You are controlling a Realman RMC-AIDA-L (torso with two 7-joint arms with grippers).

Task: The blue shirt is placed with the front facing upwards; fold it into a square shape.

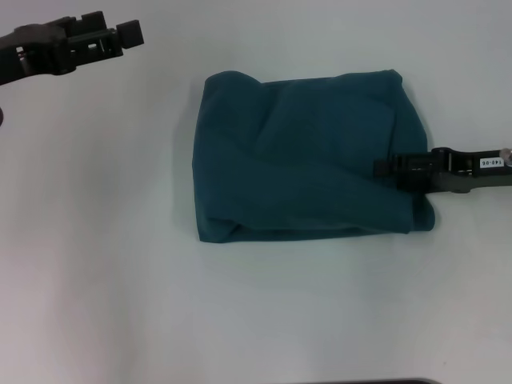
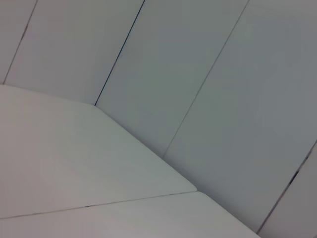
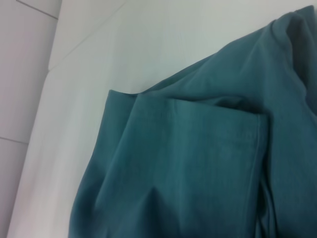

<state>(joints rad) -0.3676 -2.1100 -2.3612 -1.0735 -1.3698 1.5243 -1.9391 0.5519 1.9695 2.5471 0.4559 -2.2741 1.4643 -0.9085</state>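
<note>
The blue shirt (image 1: 296, 156) lies folded into a rough square bundle in the middle of the white table (image 1: 96, 240). Only plain teal cloth shows, no print. My right gripper (image 1: 382, 167) reaches in from the right and sits low over the shirt's right edge, about halfway along it. The right wrist view shows the shirt's folded layers (image 3: 198, 163) and a stitched hem close up. My left gripper (image 1: 132, 34) is raised at the far left of the table, well away from the shirt.
White table surface surrounds the bundle on all sides. The left wrist view shows only a table corner (image 2: 74, 163) and grey wall panels (image 2: 198, 74) behind it. A dark edge (image 1: 384, 382) shows at the near side of the head view.
</note>
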